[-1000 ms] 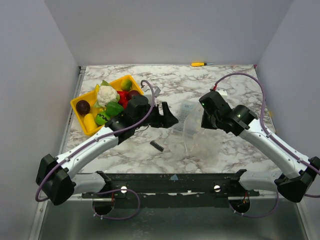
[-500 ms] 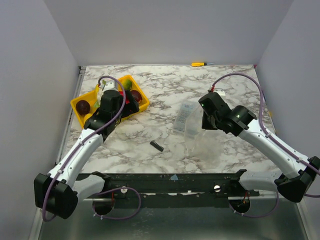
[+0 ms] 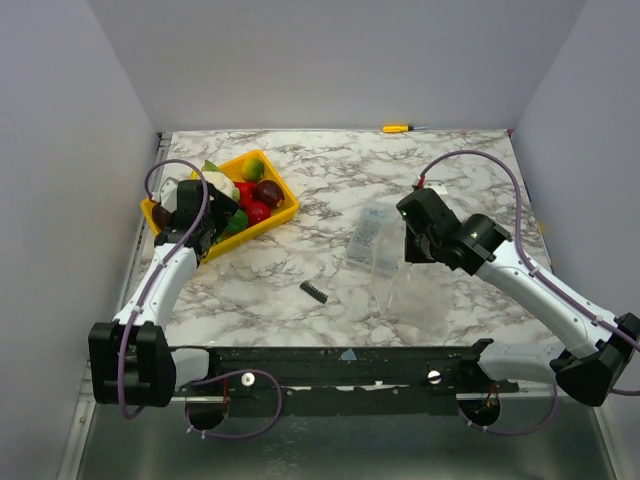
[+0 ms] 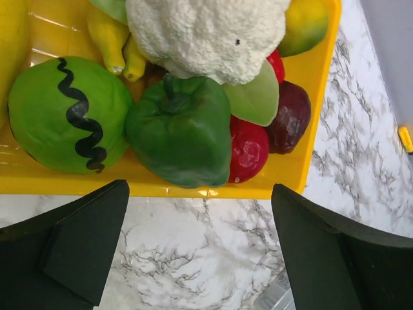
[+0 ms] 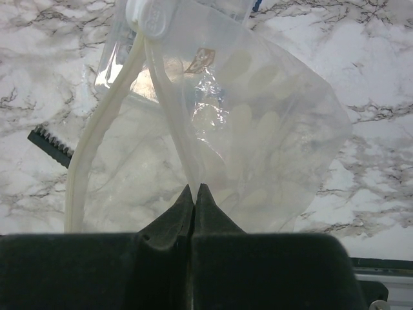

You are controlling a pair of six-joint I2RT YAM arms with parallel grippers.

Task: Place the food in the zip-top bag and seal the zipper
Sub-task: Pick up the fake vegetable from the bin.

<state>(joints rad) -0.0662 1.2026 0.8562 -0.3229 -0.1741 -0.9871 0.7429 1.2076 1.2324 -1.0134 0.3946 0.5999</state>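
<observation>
Food [image 4: 181, 129], seemingly untouched, just beyond wide-spread left tool [image 4: 200, 188]

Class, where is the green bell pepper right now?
In the left wrist view the green bell pepper lies in the yellow tray at the table's left, between the striped green fruit and a red piece, beside the cauliflower.

Left pincer [image 4: 200, 194] wide apart, arm outstretched; right pincer [image 5: 195, 191] tight together.

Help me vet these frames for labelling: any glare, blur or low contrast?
Top external: even light, soft shadows, but the zip-top bag barely stands out from the marble table. Left wrist: green pepper sharp, with faint glints. Right wrist: bright glare on the bag's upper left, marble showing through.
</observation>
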